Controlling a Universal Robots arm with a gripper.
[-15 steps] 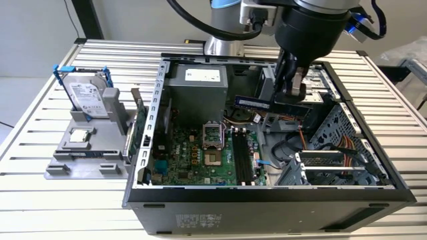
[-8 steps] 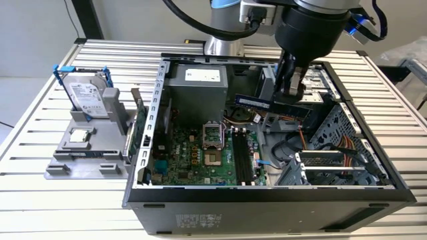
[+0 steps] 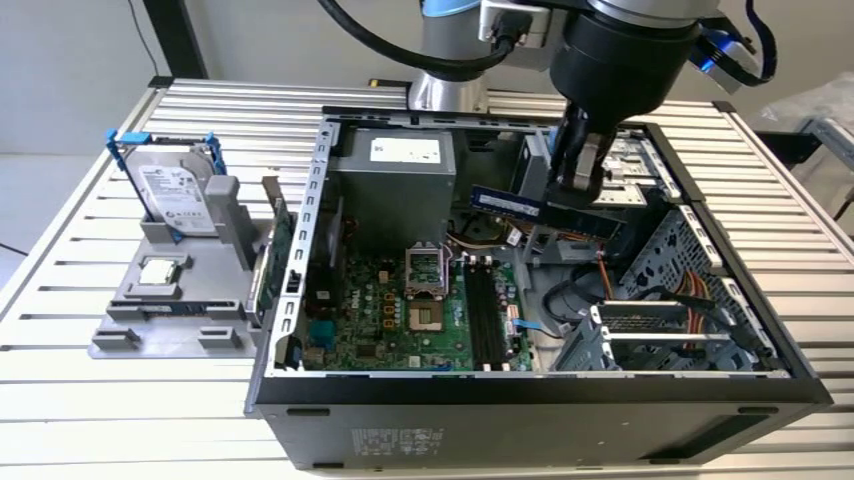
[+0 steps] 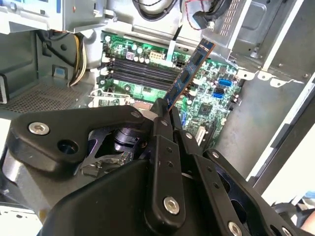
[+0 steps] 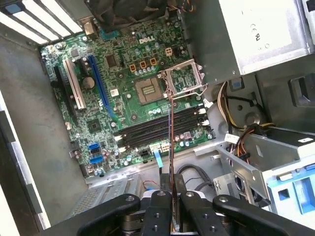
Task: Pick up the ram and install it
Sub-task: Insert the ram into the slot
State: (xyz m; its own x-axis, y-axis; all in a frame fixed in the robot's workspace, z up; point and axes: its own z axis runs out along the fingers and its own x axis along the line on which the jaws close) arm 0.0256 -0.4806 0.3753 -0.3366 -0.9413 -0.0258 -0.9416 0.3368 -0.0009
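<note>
The ram (image 3: 514, 205) is held clamped in the gripper (image 3: 583, 178); the motherboard's black slots (image 5: 162, 126) are seen below it, well apart.

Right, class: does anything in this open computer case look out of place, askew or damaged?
No damage shows. The ram is out of the memory slots, clamped in the gripper above the motherboard, and the processor socket stands open with its cover flipped up.
</note>
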